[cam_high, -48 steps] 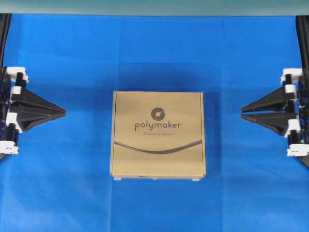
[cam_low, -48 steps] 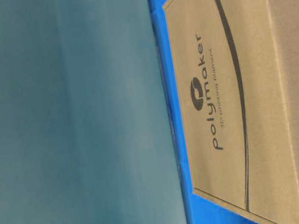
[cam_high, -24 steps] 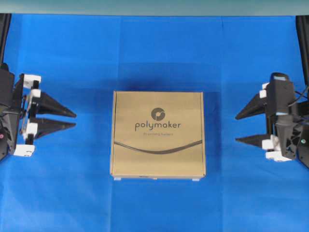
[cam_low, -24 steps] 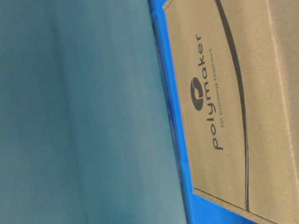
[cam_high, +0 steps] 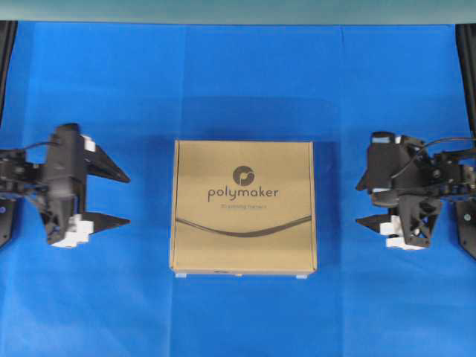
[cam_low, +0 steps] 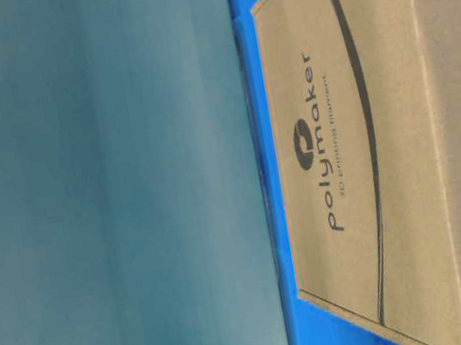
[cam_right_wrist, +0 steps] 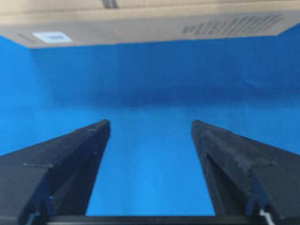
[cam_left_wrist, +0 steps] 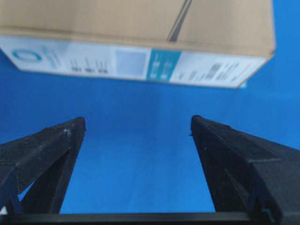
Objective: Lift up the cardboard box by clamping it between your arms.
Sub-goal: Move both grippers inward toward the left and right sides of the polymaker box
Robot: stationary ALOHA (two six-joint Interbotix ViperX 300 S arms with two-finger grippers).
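From overhead, the cardboard box lies flat mid-counter on the blue cloth. The left hand and right hand flank it, both clear of its sides, fingers spread wide and holding nothing. At table level the box's printed top fills the right. Each wrist view shows parted fingers facing a box side.

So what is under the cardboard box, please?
The cardboard box lies flat on the blue cloth, which shows all around it. What lies directly beneath the box is covered, so it cannot be seen. Nothing rests on top of it.
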